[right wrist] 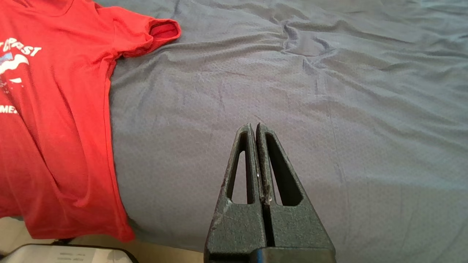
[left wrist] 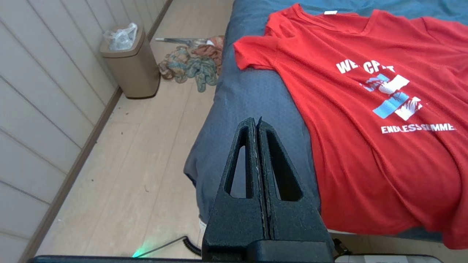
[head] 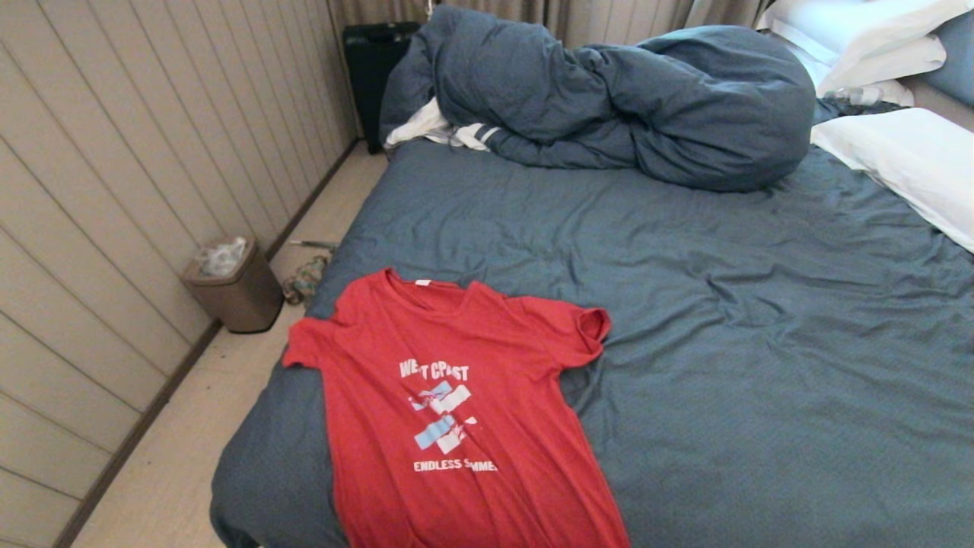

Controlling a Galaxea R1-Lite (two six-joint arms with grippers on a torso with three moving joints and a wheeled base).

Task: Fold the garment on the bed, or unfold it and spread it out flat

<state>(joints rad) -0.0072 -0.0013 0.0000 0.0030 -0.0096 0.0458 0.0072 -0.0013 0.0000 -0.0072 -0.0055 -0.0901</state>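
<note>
In the head view, the garment [head: 456,411], a red T-shirt, lies face up and mostly flat on the near left part of the bed [head: 761,342], with its collar pointing away from the robot and its hem hanging over the near edge. One sleeve lies close to the left edge of the bed; the other sleeve [head: 586,327] is a little curled and open at its end. The bunched duvet [head: 647,106] and the pillows [head: 905,160] are far from the shirt, so they do not disturb the work. Neither arm shows here.

In the left wrist view, the left gripper [left wrist: 257,126] is clenched and holds nothing. It hangs above the corner of the bed, just beside the shirt's left side, not touching it. On the floor are a bin [left wrist: 131,65] and a heap of cloth [left wrist: 190,65].

In the right wrist view, the right gripper [right wrist: 255,129] is also pressed closed and empty, above bare sheet, apart from the shirt's right side seam.

I judge that the shirt is already spread, so folding is the step to begin. To do it well, both grippers should open first, then each should pinch only the shirt, not the sheet below. It is better to flatten the curled sleeve before folding, and to keep the hem from sliding off the edge.
</note>
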